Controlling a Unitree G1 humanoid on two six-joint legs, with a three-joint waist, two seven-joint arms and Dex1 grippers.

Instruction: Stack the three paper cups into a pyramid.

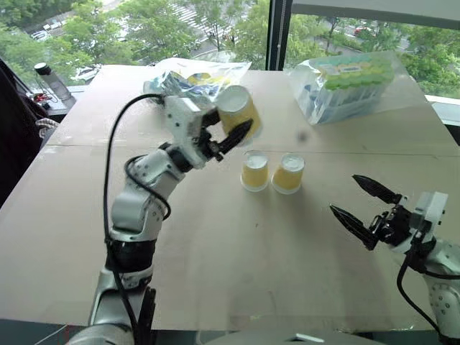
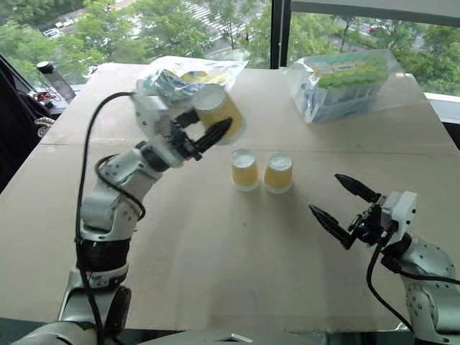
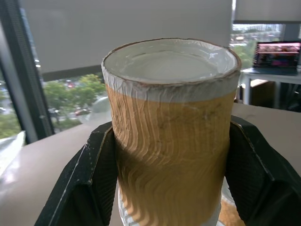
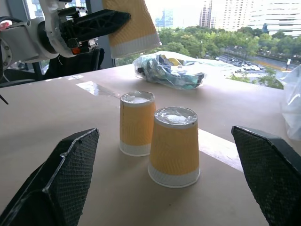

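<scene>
Silver-grey jointed arms, looping black cables, white wrist blocks, seemingly ribbed black tool fingers (image 1: 233, 136)

Pale brown table (image 1: 215, 273) before daylit windows (image 1: 180, 29), green trees outside.

Bright window daylight; glare on table (image 4: 94, 89).

Yellow-orange wavy-ribbed paper cups (image 1: 272, 173) with white bases, black tool fingers (image 1: 366, 188), tan table (image 1: 215, 251)
</scene>
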